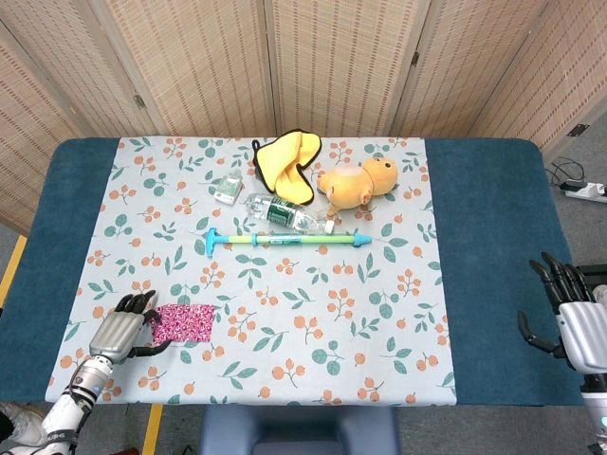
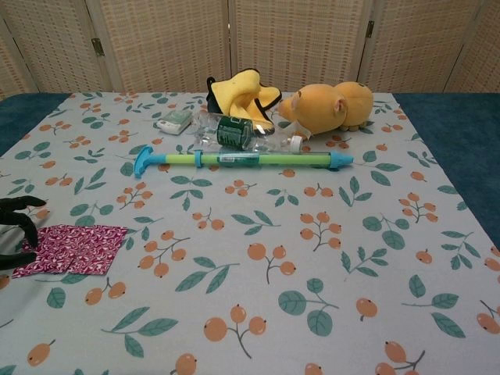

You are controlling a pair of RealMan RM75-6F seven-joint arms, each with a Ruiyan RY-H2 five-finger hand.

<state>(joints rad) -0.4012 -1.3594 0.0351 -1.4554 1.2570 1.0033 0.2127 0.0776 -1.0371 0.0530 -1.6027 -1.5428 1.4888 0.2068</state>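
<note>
Near the table's front-left edge, the left hand [image 1: 118, 332] lies empty, fingers apart, beside the flat magenta patterned foil packet [image 1: 184, 322]. Thin, light and probably slippery, the packet looks best pinched by one edge. Well apart, at the table's right side, the right hand [image 1: 567, 315] holds nothing, fingers spread.

Table [image 1: 484, 237] under dark blue cover, floral cloth [image 1: 285, 341] across centre. Upper centre: yellow mitt [image 1: 287, 164], orange plush toy [image 1: 356, 183], plastic bottle [image 1: 282, 213], small packet [image 1: 227, 190], green-blue rod [image 1: 285, 239]. Lower left: magenta patterned pouch [image 1: 183, 321].
</note>
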